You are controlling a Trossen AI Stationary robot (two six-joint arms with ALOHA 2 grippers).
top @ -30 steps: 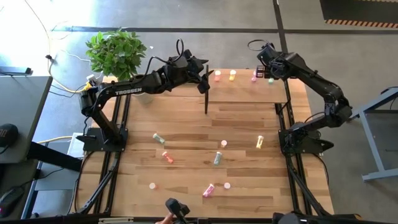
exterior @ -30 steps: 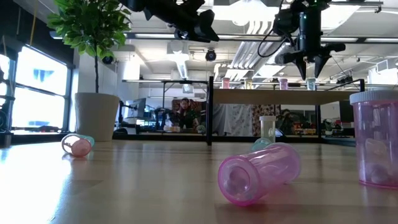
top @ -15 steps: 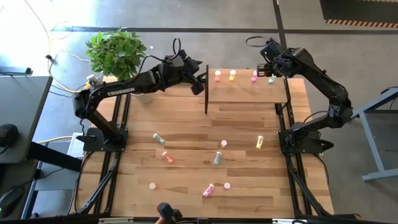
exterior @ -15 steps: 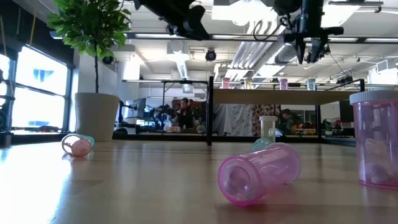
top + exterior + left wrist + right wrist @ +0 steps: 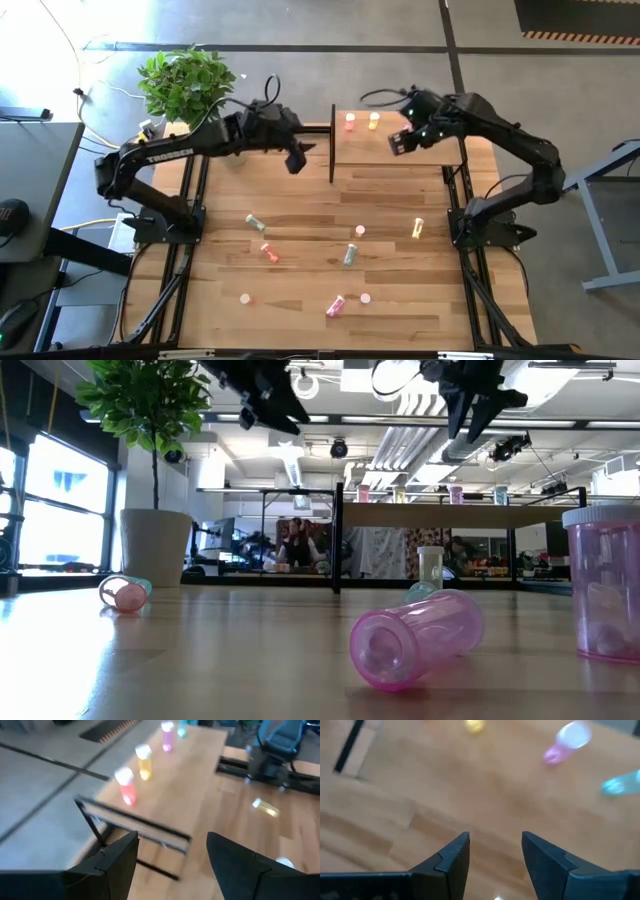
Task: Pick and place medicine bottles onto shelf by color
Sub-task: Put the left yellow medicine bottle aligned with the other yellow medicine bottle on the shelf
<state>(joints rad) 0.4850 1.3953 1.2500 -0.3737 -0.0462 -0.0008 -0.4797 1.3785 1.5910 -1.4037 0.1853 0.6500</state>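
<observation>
I count 12 medicine bottles (image 5: 350, 254) total. 4 stand on the shelf (image 5: 370, 152), one each in red-pink, yellow, purple and teal. The other 8 are on the tabletop (image 5: 300, 195), 5 lying and 3 upright. One potted plant (image 5: 188, 85).

This was a robotics lab or open-plan workshop. The wooden counter (image 5: 400, 200) stood on a grey concrete floor (image 5: 300, 25) marked with hazard-striped tape (image 5: 580, 37). Behind it, the low view showed exposed ceiling ducts (image 5: 420, 445), strip lights, long workbenches (image 5: 265, 490) with monitors, and a seated person (image 5: 297, 543). A potted plant (image 5: 187, 85) stood at the counter's corner.
</observation>
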